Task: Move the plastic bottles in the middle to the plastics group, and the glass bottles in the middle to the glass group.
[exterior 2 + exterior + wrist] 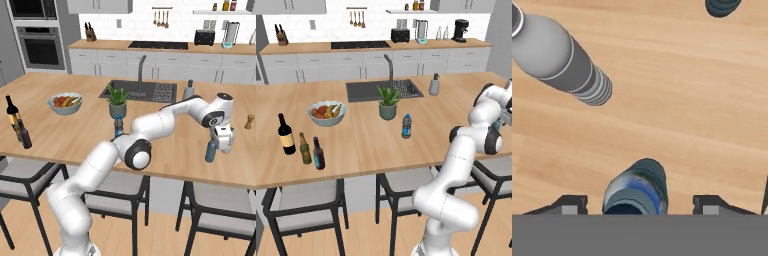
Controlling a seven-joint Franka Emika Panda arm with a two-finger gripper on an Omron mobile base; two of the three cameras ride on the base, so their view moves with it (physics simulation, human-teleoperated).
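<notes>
**Blue water bottle standing between spread gripper fingers at the counter's right end**

The gripper (218,150) is being held low over the wooden island counter (361,145), pointing straight down. In the hand view, its two dark fingertips (572,205) are being shown well apart, with a gap on each side of the bottle between them, so the jaws are standing open and nothing is being gripped. A translucent blue water bottle (637,187) is standing upright directly between the fingers, seen from above; in the right base view the same bottle (211,151) is being shown just beside the hand, resting on the wood.

Ahead of the hand and to one side in the hand view, a pale clear-grey plastic bottle (559,60) is standing near, apart from the blue one. At the far edge of that view, the ribbed base of another dark object (722,7) is being cut off; what it is cannot be told.

Well away from the hand, toward the middle of the counter, a second blue water bottle (406,126) is standing just beside a potted plant (388,102). At the counter's opposite end, far from the hand, three bottles are being grouped close together: a tall wine bottle with a cream label (286,134), an olive-green bottle (305,149), and a slim dark bottle with a blue label (318,154). A fruit bowl (327,113) is sitting behind them.
</notes>
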